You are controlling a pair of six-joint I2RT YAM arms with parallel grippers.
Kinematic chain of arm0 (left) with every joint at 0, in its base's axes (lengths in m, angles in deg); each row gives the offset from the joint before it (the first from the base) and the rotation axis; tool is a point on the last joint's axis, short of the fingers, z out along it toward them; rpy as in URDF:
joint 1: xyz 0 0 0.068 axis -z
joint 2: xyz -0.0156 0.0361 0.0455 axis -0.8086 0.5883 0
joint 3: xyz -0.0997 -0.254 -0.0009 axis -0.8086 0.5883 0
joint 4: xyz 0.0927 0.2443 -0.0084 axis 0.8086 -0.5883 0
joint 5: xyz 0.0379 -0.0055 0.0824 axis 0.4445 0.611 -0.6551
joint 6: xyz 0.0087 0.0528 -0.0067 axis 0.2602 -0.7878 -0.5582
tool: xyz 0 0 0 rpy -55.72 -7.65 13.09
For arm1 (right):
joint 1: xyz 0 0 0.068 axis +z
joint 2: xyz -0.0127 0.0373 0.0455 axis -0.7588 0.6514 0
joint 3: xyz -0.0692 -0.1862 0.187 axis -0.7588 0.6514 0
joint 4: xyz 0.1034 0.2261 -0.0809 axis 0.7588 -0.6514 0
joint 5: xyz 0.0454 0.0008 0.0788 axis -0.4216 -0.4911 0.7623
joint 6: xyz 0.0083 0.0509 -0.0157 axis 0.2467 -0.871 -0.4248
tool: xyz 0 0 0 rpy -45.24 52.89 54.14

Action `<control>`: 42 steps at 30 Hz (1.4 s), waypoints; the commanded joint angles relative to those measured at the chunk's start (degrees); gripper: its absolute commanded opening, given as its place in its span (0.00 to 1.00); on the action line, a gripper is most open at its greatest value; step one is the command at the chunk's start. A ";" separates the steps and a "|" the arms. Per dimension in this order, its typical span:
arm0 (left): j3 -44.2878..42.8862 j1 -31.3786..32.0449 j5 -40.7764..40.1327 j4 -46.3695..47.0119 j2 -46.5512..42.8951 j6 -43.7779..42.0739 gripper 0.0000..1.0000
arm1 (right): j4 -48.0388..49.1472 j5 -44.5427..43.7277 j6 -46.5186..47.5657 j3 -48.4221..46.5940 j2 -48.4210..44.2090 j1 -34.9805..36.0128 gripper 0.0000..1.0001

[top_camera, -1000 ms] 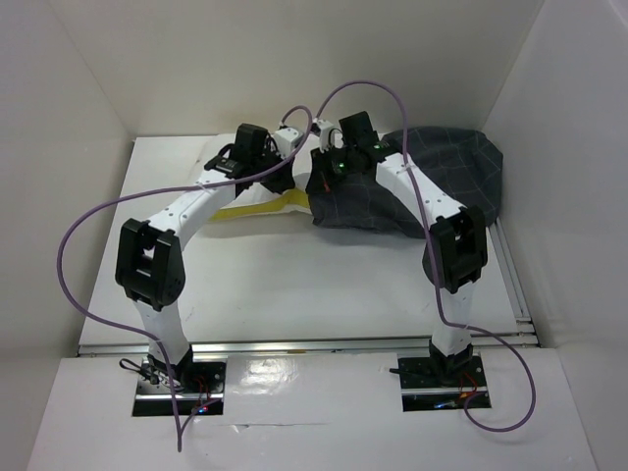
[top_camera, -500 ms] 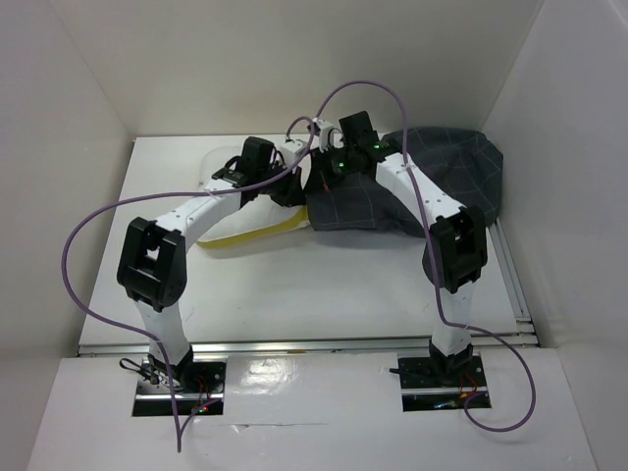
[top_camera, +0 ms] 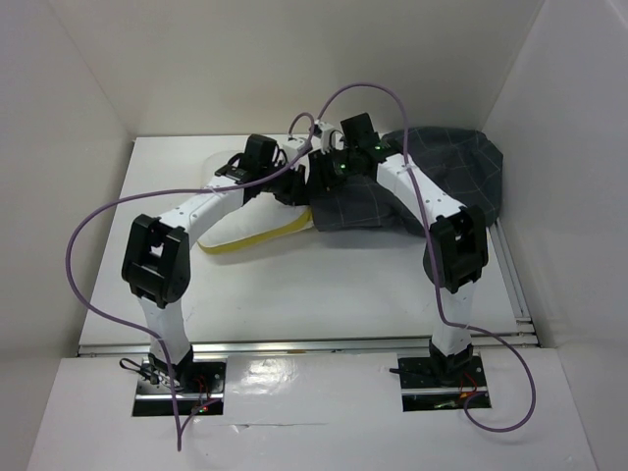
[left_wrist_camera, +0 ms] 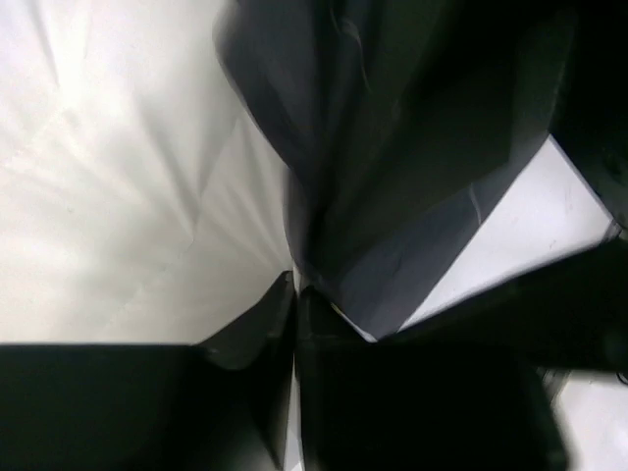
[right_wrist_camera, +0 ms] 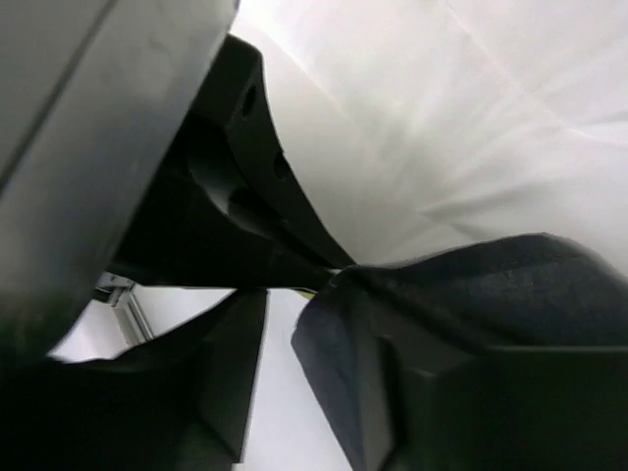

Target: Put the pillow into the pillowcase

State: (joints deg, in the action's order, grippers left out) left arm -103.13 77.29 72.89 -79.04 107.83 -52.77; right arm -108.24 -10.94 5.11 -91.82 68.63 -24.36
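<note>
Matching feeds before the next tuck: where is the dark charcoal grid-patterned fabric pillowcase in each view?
Top external: charcoal grid-patterned fabric pillowcase, far side, right of centre.
Left wrist: upper middle and right.
Right wrist: lower right.
Shared landmark: soft white rectangular pillow beside it.

White arms, black joints, purple cables

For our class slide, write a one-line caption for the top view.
Left hand and right hand meet where the white pillow joins the dark pillowcase.
</note>
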 commanded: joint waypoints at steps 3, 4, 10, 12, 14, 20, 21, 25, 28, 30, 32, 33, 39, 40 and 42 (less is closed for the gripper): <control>-5.56 2.42 6.65 -4.61 -0.23 -6.12 0.41 | 1.61 -3.23 0.52 1.70 -4.37 -0.99 0.56; -4.50 1.81 6.65 -4.61 -0.93 -7.01 0.45 | 1.60 -4.72 0.52 1.70 -5.51 -2.13 0.58; 0.69 1.80 3.41 -9.26 -7.26 -16.15 0.63 | 2.30 -7.98 0.52 2.84 -7.63 -7.84 0.60; 3.23 1.80 2.10 -10.50 -9.01 -19.22 0.63 | 3.10 -8.51 -0.01 2.23 -6.93 -8.38 0.60; 4.90 1.80 0.69 -10.50 -12.26 -22.92 0.64 | 5.11 -10.44 -0.01 0.91 -4.66 -8.38 0.59; 6.67 1.80 -8.98 -8.13 -16.40 -26.09 0.73 | 11.34 -16.14 -0.53 -5.15 5.18 -8.38 0.55; 5.89 1.80 -9.60 -8.13 -16.40 -26.09 0.73 | 12.14 -16.16 -0.53 -6.03 6.42 -8.38 0.55; 3.60 1.80 -13.47 -7.51 -15.09 -25.65 0.73 | 15.31 -19.40 -0.01 -10.51 12.14 -8.38 0.55; 2.98 1.28 -14.79 -7.51 -15.09 -25.12 0.73 | 18.56 -23.18 1.22 -11.13 14.26 -8.38 0.55; 2.98 1.28 -15.32 -6.99 -15.09 -25.12 0.73 | 22.41 -26.07 2.01 -9.91 14.87 -8.38 0.55; 3.50 1.28 -15.32 -6.99 -15.09 -24.60 0.73 | 24.27 -26.97 2.54 -9.21 15.58 -8.38 0.55; 3.50 1.28 -15.93 -6.99 -15.09 -24.60 0.73 | 23.50 -25.84 3.41 -10.33 17.49 -8.38 0.53; 3.50 0.66 -20.05 -4.88 -12.81 -24.60 0.73 | 14.97 -14.24 5.52 -13.43 20.50 -7.60 0.46; 2.89 0.14 -21.11 -3.66 -11.50 -23.99 0.73 | 13.48 -12.14 7.36 -11.85 19.02 -6.46 0.45; 0.79 -1.18 -24.62 -2.60 -9.47 -22.94 0.77 | 12.33 -10.19 9.56 -6.23 17.26 -5.14 0.45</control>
State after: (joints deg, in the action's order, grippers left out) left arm -98.65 77.99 53.46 -85.99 95.76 -76.34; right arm -91.85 -27.40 10.51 -101.90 87.95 -32.56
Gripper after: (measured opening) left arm 0.763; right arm 0.450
